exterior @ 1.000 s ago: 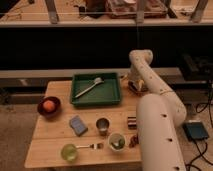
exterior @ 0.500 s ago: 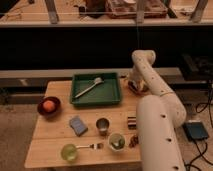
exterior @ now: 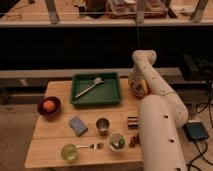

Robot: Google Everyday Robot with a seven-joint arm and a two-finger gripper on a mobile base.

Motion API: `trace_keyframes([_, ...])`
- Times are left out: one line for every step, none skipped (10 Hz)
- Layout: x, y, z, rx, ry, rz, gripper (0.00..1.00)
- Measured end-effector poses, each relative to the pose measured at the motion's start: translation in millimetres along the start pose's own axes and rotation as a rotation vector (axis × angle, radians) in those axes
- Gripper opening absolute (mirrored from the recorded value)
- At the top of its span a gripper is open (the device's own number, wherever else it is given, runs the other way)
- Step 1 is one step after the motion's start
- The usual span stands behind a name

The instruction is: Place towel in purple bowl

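The towel [exterior: 78,125] is a small blue folded cloth lying flat on the wooden table [exterior: 55,137], left of centre. The purple bowl [exterior: 41,111] is dark and stands at the table's left edge with an orange fruit [exterior: 48,105] inside it. My white arm rises from the lower right, bends at the top and reaches down to the table's far right side. My gripper [exterior: 136,88] hangs there, just right of the green tray, far from the towel and the bowl. Something yellowish shows at the gripper.
A green tray [exterior: 111,95] with a long-handled utensil [exterior: 90,87] lies at the back centre. A metal cup [exterior: 102,125], a small dark striped block, a pale bowl with green contents [exterior: 117,142], and a green cup [exterior: 68,152] with a fork [exterior: 92,146] stand at the front.
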Motion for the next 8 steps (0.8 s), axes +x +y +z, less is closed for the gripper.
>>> trace_keyframes([1, 1, -2, 0.010, 0.002, 0.003, 0.01])
trace_keyframes([1, 2, -4, 0.020, 0.003, 0.007, 0.00])
trace_keyframes([2, 3, -7, 0.034, 0.006, 0.012, 0.00])
trace_keyframes([5, 6, -14, 0.064, 0.010, 0.021, 0.00])
trace_keyframes([8, 9, -25, 0.099, 0.013, 0.032, 0.00])
trace_keyframes([9, 11, -35, 0.128, 0.014, 0.036, 0.00])
trace_keyframes([10, 13, -50, 0.166, 0.015, 0.034, 0.00])
trace_keyframes([9, 15, -70, 0.216, 0.015, 0.026, 0.00])
